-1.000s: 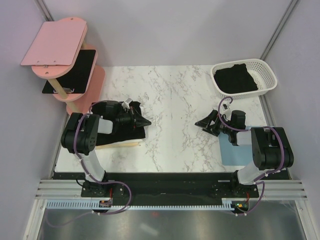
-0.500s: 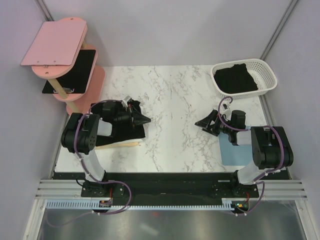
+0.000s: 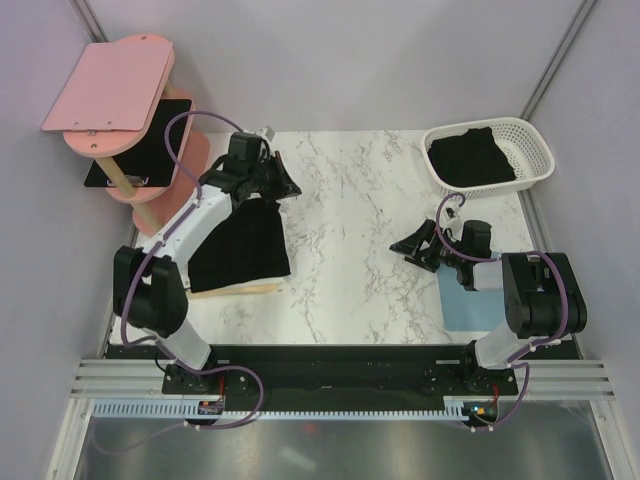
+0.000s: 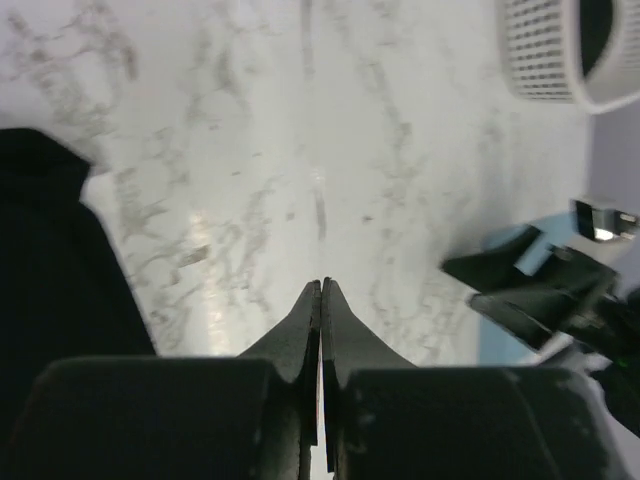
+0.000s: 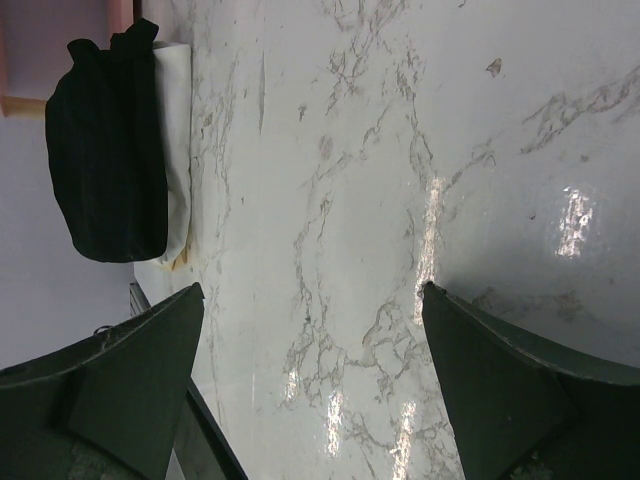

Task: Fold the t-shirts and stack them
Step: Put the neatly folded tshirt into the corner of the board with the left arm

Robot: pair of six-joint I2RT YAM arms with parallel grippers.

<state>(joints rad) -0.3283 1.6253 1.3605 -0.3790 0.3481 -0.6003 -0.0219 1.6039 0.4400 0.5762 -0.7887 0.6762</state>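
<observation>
T-shirt folded on the table near the left gripper (fingertips together, nothing between), right gripper wide apart.

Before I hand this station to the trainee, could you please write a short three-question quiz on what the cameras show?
1. True or false: the left gripper is shut.
2. What lies in the white basket? A) a black t-shirt B) a white towel C) nothing
3. Which gripper stands open next to the pale blue mat?
Key: 1 true; 2 A; 3 the right gripper.
</observation>
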